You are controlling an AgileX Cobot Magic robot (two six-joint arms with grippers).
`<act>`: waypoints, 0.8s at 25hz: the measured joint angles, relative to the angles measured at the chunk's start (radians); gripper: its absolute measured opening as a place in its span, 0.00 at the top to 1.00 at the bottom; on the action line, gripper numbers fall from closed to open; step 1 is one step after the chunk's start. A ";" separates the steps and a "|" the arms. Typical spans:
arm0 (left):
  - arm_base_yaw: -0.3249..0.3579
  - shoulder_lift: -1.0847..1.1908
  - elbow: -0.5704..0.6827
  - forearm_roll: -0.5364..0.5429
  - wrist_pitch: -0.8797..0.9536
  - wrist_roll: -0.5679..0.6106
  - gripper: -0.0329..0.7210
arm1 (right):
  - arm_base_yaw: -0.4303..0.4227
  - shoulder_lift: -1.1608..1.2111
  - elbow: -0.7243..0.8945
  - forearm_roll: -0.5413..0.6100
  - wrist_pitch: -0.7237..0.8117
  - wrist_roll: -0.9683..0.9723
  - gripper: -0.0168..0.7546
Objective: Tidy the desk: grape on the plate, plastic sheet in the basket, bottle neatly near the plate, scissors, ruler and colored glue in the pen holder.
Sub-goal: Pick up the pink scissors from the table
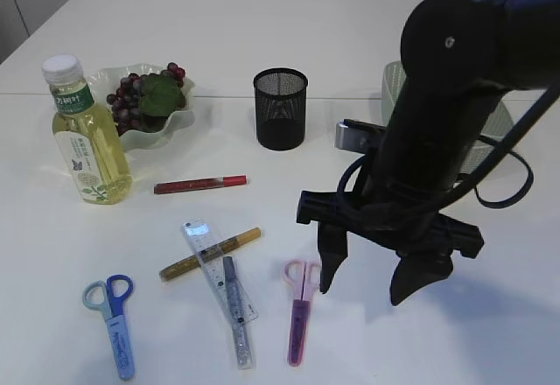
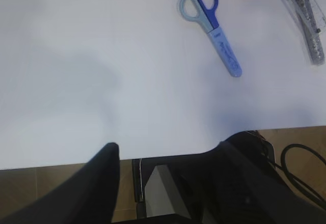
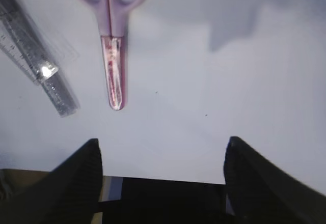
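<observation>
The right arm [image 1: 455,96] is seen as a thick, matt black, rounded housing, with a small pale screw head set into its upper joint. A silver-grey block is mounted on its side. Black cables [image 1: 507,171] are looped loosely beside the wrist. A flat black crossbar is carried below, and from it two tapering black fingers [image 1: 416,282] are hung, forming the right gripper [image 1: 372,284]. In the right wrist view the finger insides are shown ridged. In the left wrist view the left gripper [image 2: 165,158] is shown black too, with a grey part and a black cable [image 2: 300,168] behind.
</observation>
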 joint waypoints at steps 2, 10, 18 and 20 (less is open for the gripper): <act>-0.010 0.000 0.000 0.000 0.002 0.000 0.38 | 0.000 0.009 0.000 0.041 -0.001 -0.024 0.23; -0.017 0.000 0.000 0.009 0.029 0.000 0.38 | 0.000 0.009 0.000 0.088 0.000 -0.047 0.23; -0.017 0.000 0.000 0.010 0.062 0.000 0.38 | 0.000 0.009 0.000 0.082 -0.054 -0.049 0.23; -0.017 0.000 0.000 0.010 0.066 0.000 0.38 | 0.000 0.009 0.000 0.082 -0.081 -0.051 0.23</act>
